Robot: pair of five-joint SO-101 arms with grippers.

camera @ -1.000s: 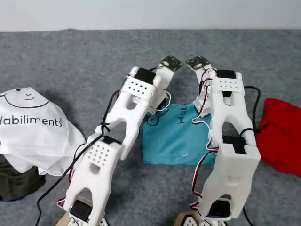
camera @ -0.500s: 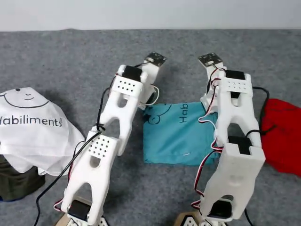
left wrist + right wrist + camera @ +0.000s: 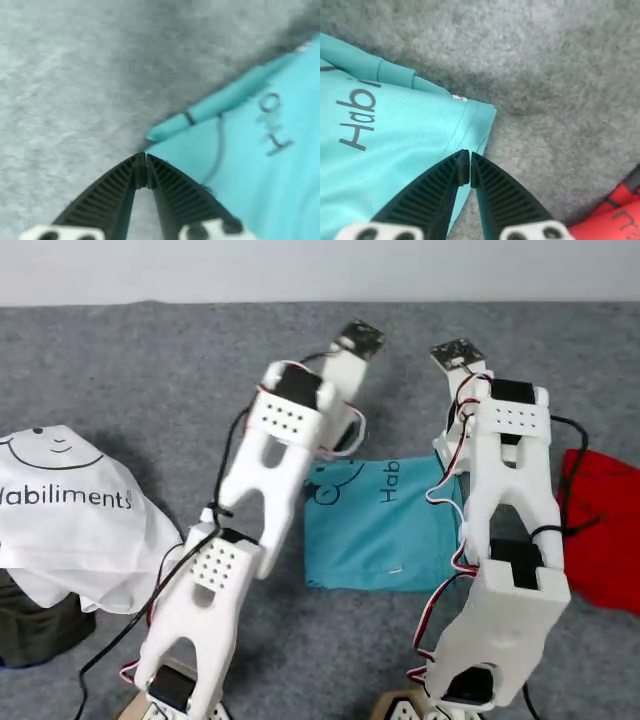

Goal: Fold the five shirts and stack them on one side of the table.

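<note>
Within the last second both arms have risen and spread apart from where they crouched close together over the far edge of the teal shirt [image 3: 375,530]. It lies as a folded rectangle at the centre of the grey counter [image 3: 150,370]. The left end effector [image 3: 141,162] is clenched on nothing, tips just off the shirt's 11 o'clock corner. The right end effector [image 3: 466,165] is likewise clenched and empty, above the 1 o'clock corner. That suggests this fold is finished and the shirt is ready to go onto a stack. A white shirt [image 3: 70,510] lies crumpled at 9 o'clock over a dark garment [image 3: 30,625], and a red shirt [image 3: 600,530] is bunched at 3 o'clock. All three look unfolded. The shirts lie straight on the counter, not in any bin or basket.
</note>
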